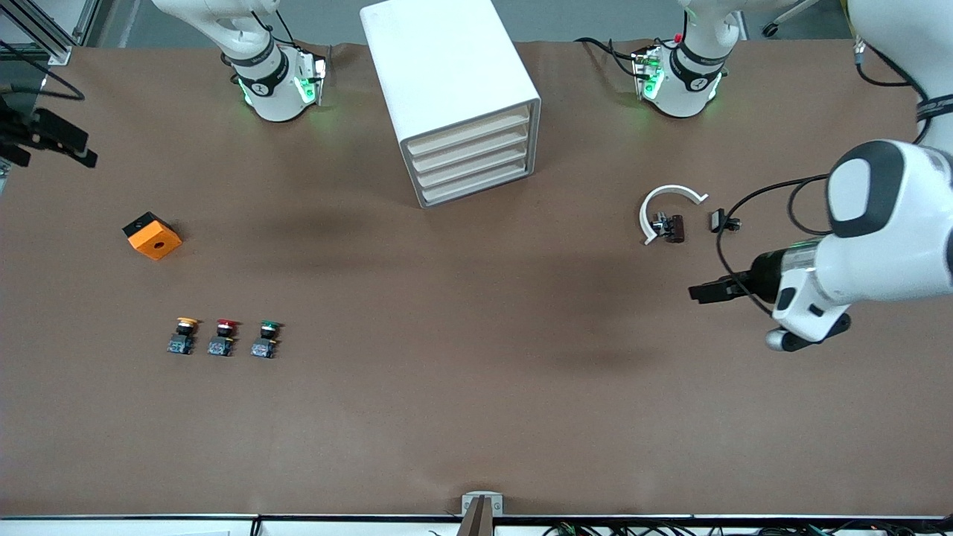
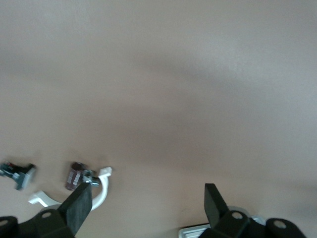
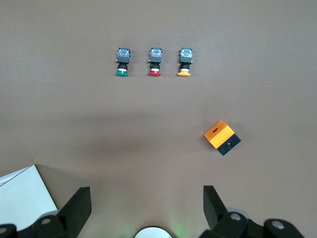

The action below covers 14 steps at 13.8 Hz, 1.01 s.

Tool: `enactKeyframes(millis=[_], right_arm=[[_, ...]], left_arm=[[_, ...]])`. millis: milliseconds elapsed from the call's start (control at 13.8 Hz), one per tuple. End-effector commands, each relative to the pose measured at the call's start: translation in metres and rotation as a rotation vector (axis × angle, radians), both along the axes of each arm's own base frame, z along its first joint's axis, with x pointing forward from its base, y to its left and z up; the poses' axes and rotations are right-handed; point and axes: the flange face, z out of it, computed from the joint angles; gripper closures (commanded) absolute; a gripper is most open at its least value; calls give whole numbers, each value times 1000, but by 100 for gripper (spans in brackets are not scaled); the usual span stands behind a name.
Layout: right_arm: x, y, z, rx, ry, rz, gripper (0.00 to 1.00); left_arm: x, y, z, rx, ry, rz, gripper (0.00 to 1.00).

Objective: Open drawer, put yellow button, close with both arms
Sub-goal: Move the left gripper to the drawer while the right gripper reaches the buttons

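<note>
Brown paper is covering the desk [image 1: 447, 372], where the cabinet [image 1: 447, 82] is standing between the arms' bases with its top drawer [image 1: 467, 126] shut. The yellow button [image 1: 182, 335] is lying in a row with a red button [image 1: 222, 336] and a green button [image 1: 266, 339], nearer the front camera than an orange block [image 1: 152, 235], toward the right arm's end. The left gripper [image 1: 700, 292] is hovering wide open and empty over bare desk near a white clip [image 1: 665, 211]. The right gripper [image 3: 146, 208] is hanging wide open, holding nothing
</note>
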Motion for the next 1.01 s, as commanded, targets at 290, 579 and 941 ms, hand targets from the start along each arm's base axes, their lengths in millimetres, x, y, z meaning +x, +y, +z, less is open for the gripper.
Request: enactKeyframes(millis=[290, 579, 941], right_arm=[[48, -40, -61, -36, 47, -37, 0], [69, -67, -106, -26, 40, -80, 0], [100, -72, -190, -32, -43, -94, 0]], left_arm=[[-4, -70, -40, 4, 171, 235, 0], [-19, -105, -56, -112, 352, 283, 0], [-58, -154, -76, 14, 618, 353, 0]])
